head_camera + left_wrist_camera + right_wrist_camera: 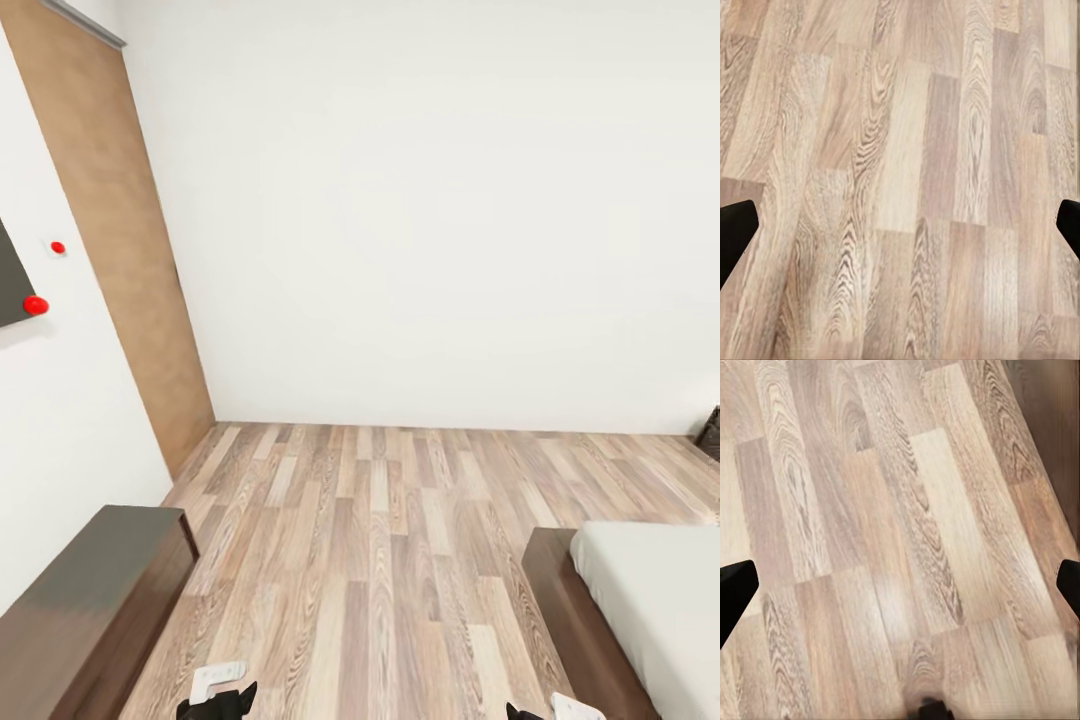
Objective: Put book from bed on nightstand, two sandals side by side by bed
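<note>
When we look ahead, we see a dresser (90, 600) on the left, bare floor (380, 560) in the middle and the bed (640, 610) on the right. Our left gripper (900, 225) and right gripper (900, 585) hang spread wide over the floor, holding nothing.

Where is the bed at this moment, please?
In the head view the bed sits at the lower right, its corner cut off by the frame, across bare wooden floor from a dark dresser at lower left.
</note>
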Robot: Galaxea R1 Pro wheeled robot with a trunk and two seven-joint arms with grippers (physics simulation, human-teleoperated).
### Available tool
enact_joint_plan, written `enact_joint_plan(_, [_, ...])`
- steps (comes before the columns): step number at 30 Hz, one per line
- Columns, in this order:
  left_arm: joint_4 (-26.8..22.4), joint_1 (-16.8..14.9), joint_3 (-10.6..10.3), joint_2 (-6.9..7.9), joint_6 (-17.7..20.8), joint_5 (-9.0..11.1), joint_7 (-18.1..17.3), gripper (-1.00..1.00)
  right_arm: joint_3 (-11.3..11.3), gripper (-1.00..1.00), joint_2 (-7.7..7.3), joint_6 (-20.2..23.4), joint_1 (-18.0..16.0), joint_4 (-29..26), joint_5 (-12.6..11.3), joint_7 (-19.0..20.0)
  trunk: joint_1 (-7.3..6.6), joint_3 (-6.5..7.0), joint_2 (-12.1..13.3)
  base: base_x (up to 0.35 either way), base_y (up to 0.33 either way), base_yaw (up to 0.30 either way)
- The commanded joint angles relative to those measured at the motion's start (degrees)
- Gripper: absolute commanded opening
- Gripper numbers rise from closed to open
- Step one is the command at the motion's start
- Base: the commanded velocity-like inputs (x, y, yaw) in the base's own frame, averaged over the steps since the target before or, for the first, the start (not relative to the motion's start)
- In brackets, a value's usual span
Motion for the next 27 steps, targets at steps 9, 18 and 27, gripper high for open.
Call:
enact_joint_plan(9, [0.0,0.0,0.5,0.01,-0.2,-0.6,-0.2,1.00,-0.2,1.00,0.00,-0.2,-0.1,0.1,-0.6,0.5,0.03,-0.34,-0.1,0.000,0.000,-0.222])
enact_joint_plan(18, [0.0,-0.1,0.5,0.01,-0.2,-0.6,-0.2,1.00,-0.2,1.00,0.03,-0.2,-0.1,0.1,-0.6,0.5,0.03,-0.55,-0.1,0.000,0.000,-0.222])
enact_joint_plan(27, [0.0,0.0,0.5,0.01,-0.2,-0.6,-0.2,1.00,-0.2,1.00,0.02,-0.2,-0.1,0.1,-0.6,0.5,0.03,-0.76,-0.1,0.000,0.000,-0.221])
